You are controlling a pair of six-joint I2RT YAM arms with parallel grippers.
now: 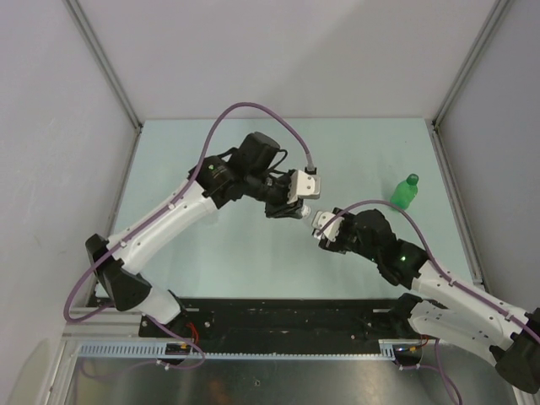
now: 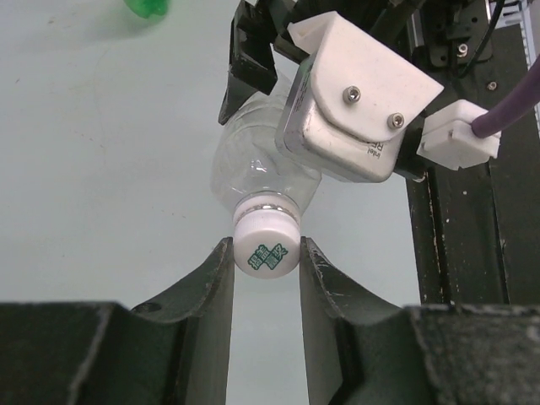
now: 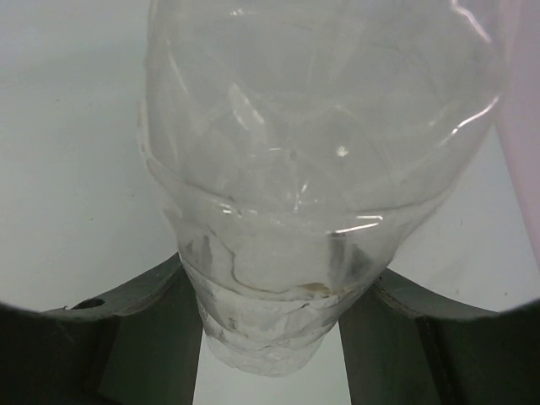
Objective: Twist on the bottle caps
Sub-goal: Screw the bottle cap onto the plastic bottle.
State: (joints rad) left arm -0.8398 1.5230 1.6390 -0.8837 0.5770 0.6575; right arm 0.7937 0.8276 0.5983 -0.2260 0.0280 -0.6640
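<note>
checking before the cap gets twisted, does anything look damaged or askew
The clear bottle looks creased and wrinkled where the right hand squeezes it. The white cap appears to sit straight, and the green bottle stands upright.

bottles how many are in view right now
2: a green bottle standing on the table at far right; a clear bottle gripped by the right claw, its white cap in the left claw. Others may be hidden.
</note>
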